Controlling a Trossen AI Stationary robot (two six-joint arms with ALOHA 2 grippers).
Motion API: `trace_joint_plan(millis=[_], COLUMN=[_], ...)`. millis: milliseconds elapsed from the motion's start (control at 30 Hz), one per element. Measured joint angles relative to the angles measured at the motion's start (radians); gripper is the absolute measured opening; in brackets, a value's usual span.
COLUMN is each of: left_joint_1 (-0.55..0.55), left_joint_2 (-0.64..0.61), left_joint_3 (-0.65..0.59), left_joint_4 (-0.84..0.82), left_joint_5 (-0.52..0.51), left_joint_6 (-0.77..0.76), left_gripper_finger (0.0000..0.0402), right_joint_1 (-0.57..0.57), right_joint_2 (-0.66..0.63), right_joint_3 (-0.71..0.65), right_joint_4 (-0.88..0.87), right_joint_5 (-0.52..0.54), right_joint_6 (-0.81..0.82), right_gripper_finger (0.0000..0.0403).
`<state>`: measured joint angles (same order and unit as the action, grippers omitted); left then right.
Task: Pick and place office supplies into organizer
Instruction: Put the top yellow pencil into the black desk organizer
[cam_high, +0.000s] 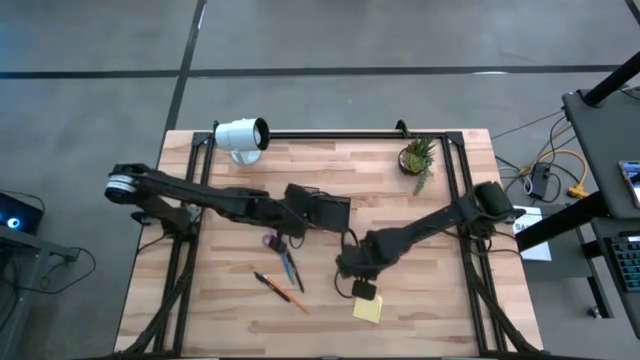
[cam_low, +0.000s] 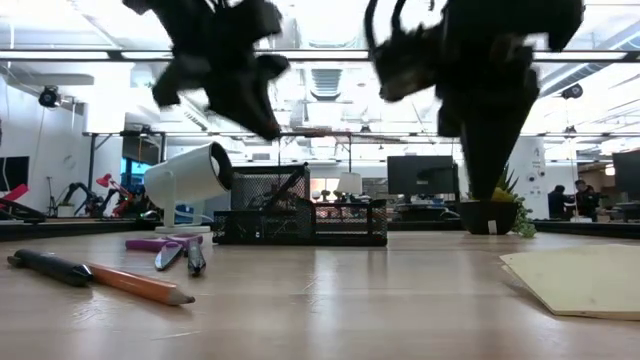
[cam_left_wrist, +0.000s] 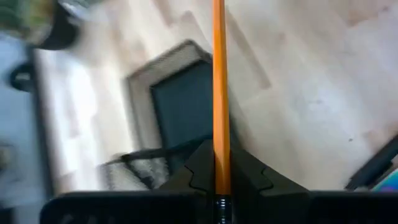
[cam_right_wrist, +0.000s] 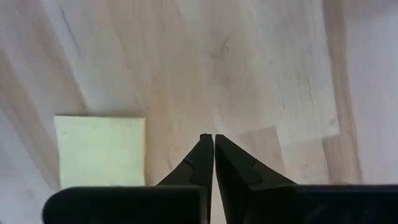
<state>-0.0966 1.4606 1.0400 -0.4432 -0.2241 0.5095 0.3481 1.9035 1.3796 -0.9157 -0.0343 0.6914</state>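
L gripper (cam_left_wrist: 219, 177) clenched on orange pencil (cam_left_wrist: 219, 87), mid-frame in high view, just beside organizer (cam_high: 322, 208). R gripper (cam_right_wrist: 208, 140) pinched closed, nothing in it, hovering by yellow sticky pad (cam_high: 367, 308), lower centre. On table (cam_high: 440, 300): 1 scissors (cam_high: 272, 241), 2 pens (cam_high: 280, 289), 1 pad. Lower-right wood bare.

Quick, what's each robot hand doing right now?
Left gripper: closed on an orange pencil, above the organizer.
Right gripper: closed, empty, beside the sticky pad.
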Motion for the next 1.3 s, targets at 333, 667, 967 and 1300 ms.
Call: trace_joint_plan(millis=[333, 667, 967, 1300], left_joint_1=[-0.022, 0.003, 0.006, 0.05], left_joint_2=[-0.092, -0.041, -0.065, 0.002], left_joint_3=[0.171, 0.214, 0.244, 0.205], left_joint_4=[-0.406, -0.523, -0.782, -0.713], left_joint_5=[-0.315, -0.622, -0.649, -0.625], left_joint_6=[0.275, 0.409, 0.315, 0.364], left_gripper_finger=[0.0013, 0.0013, 0.0013, 0.0012], right_joint_1=[0.102, 0.104, 0.104, 0.103], right_joint_2=[-0.017, -0.017, -0.017, -0.017], right_joint_3=[-0.01, -0.017, -0.017, -0.02], right_joint_4=[-0.025, -0.02, -0.02, -0.019], right_joint_5=[0.16, 0.247, 0.248, 0.296], right_joint_6=[0.156, 0.167, 0.163, 0.161], right_gripper_finger=[0.0008, 0.0008, 0.0008, 0.0008])
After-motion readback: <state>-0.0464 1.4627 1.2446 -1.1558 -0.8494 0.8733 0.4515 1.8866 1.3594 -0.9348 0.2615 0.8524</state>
